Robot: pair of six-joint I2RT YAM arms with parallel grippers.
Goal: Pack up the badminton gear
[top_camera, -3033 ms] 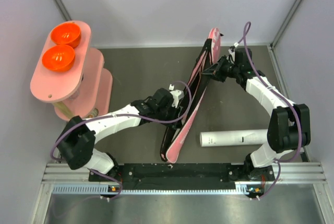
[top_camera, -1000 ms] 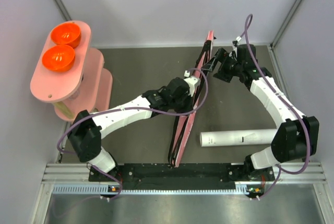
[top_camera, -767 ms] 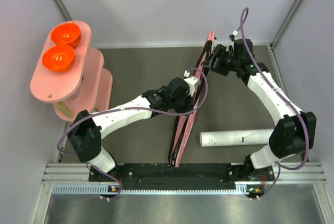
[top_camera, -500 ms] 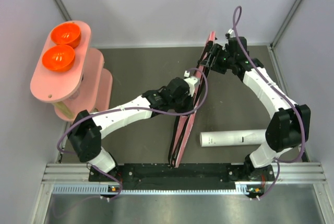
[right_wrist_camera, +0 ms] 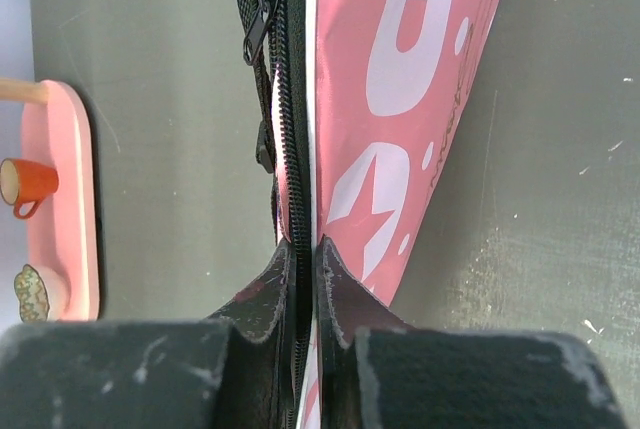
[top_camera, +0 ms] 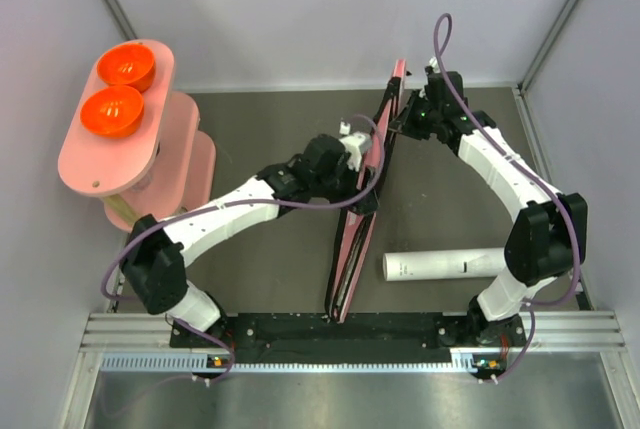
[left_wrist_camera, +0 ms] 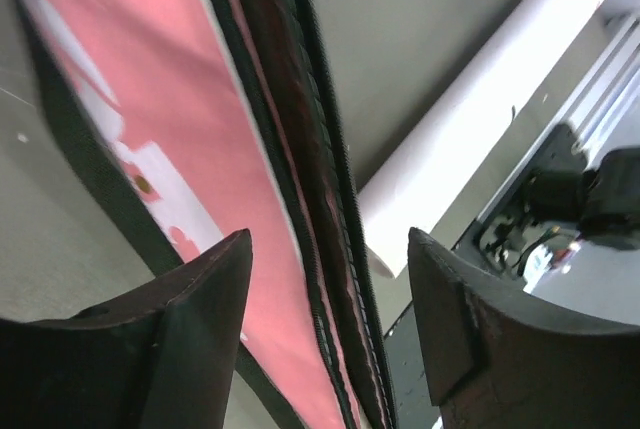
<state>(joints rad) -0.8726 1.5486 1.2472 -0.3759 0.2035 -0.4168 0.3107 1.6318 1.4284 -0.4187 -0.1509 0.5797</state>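
Right end effector [right_wrist_camera: 300, 254]: I've moved it in and now clamp the zip edge [right_wrist_camera: 285, 149] of the pink bag [top_camera: 352, 249] at upper centre; left end effector [left_wrist_camera: 330, 249] released, straddling the bag mid-length. Bag stands on edge on the worktop [top_camera: 270, 119]; zipping looks next, tube [top_camera: 455, 264] lower right unpacked.

Pink racket-shaped fabric bag [top_camera: 365, 199] on edge, mid-table [top_camera: 260, 129], front to back — long white cardboard tube [top_camera: 445, 265] to its right, pink oval stand [top_camera: 85, 164] bearing two orange bowls [top_camera: 112, 109] far left.
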